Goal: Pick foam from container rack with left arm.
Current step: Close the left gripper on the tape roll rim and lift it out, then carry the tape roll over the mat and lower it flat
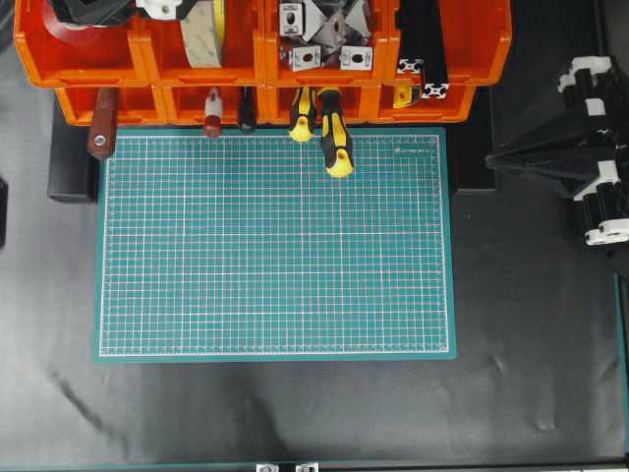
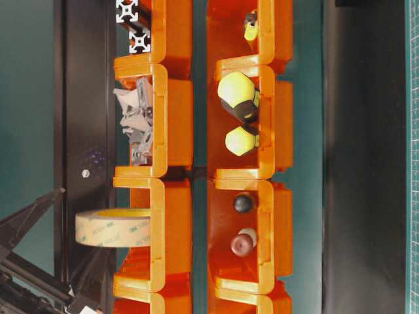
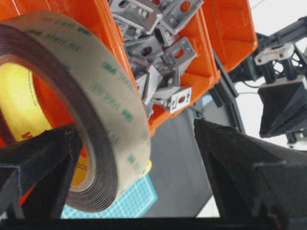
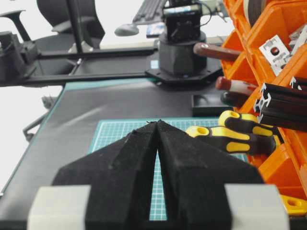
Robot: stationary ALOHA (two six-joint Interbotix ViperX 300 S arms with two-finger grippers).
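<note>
Ring-shaped roll of dark foam tape [image 3: 84, 120] standing on edge in an upper bin of the bright orange plastic rack [image 3: 192, 67], hollow centre exposed for gripping. Left black pincer [image 3: 139, 177] spread wide at the roll, one finger each side, not yet clamped. Right black pincer [image 4: 157, 158] pressed together, well away from the rack.

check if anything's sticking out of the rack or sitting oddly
One yellow-and-black screwdriver pokes far out of its lower bin in the container rack, handle overhanging the cutting mat. A second one beside it and a brown-handled tool also stick out.

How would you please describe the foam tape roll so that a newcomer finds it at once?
Start at the orange container rack above the green cutting mat. In its upper row, second bin from the left, stands the foam tape roll, on edge: cream-faced, dark-layered, unlike the red roll beside it.
</note>
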